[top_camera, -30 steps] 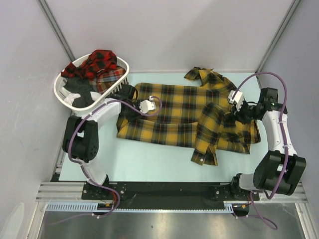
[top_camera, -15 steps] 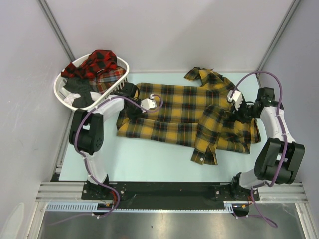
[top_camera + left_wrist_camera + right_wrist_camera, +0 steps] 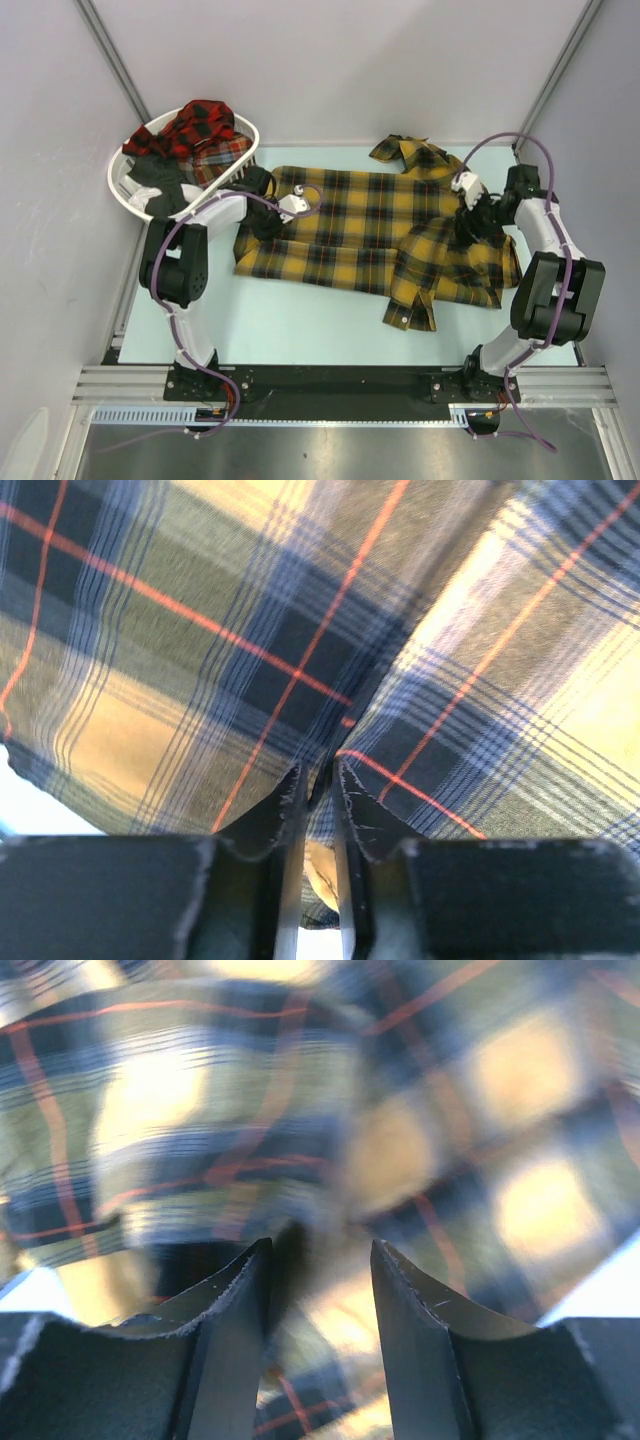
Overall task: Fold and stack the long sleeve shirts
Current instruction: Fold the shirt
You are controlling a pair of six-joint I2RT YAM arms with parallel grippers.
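The mustard-yellow shirt lies spread flat on the pale table. Its long axis runs left to right, with the hem to the left and the collar at the far right. One sleeve is folded over the body, and its cuff points toward the near edge. The cloth is soft woven flannel with black checks and thin red lines, rumpled along the right side.

The left gripper sits on the hem end. In its wrist view the fingers are almost together with a thin slit between them. A crease of cloth meets their tips, but I cannot tell whether they pinch it.

The right gripper is over the bunched right side, its fingers clearly apart. The cloth beyond them is blurred.

A red-and-black shirt is heaped in the white ribbed basket at the far left, partly hiding darker clothes.
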